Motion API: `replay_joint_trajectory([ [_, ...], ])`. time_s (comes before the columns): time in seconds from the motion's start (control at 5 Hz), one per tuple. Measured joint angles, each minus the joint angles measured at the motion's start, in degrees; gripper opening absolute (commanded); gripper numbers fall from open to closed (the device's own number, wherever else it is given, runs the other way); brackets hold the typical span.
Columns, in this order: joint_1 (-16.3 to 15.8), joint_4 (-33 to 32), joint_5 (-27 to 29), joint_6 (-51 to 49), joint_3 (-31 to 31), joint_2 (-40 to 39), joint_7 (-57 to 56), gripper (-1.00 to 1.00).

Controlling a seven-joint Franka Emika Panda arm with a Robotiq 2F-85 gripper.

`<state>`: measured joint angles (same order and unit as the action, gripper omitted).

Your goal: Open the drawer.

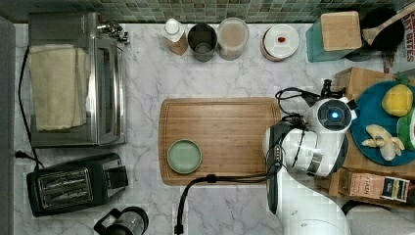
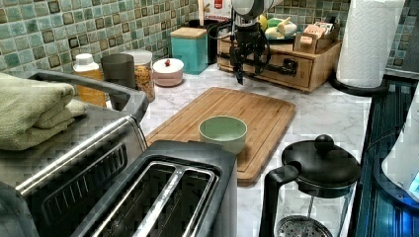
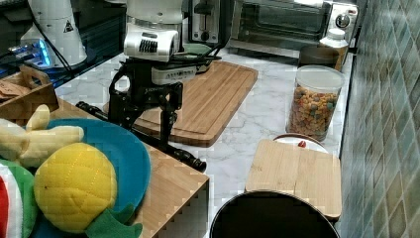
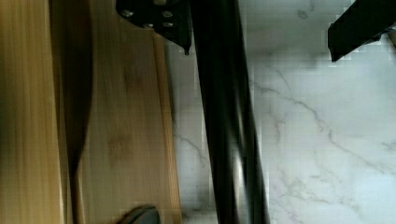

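The drawer [image 2: 296, 74] is the light-wood front of a low unit at the back of the counter, and it looks flush with the unit. Its long black bar handle [image 2: 284, 68] runs across the front. My gripper [image 2: 252, 71] hangs over the handle's left part in the left view. In the right view the gripper [image 3: 143, 124] is open, one finger on each side of the handle [image 3: 183, 156]. In the wrist view the handle [image 4: 229, 116] passes between the fingertips [image 4: 180, 32], close to one and apart from the other.
A brown cutting board [image 1: 220, 137] with a green bowl [image 1: 184, 156] lies just in front of the drawer. A blue plate [image 3: 124, 153] of plush fruit sits on the unit. A teal box [image 2: 190, 47], jars [image 2: 141, 69] and a paper towel roll [image 2: 368, 42] stand nearby.
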<state>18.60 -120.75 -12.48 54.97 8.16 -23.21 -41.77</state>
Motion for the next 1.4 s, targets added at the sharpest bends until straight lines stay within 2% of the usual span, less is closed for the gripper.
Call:
replay_joint_trajectory([
  [0.2, 0.71, 0.56, 0.56, -3.13, -1.48, 0.29, -0.14, 1.00],
  [0.4, -0.10, 0.78, 0.79, -5.29, -2.93, 0.53, -0.08, 1.00],
  [0.8, -5.33, -0.67, 0.74, -4.56, -4.12, 1.34, 7.16, 1.00],
  [1.2, -8.41, 0.00, 1.50, -10.07, -9.34, 1.78, 8.09, 1.00],
  [1.4, -11.96, 0.22, 2.21, -10.63, -9.63, 1.75, 12.14, 1.00],
])
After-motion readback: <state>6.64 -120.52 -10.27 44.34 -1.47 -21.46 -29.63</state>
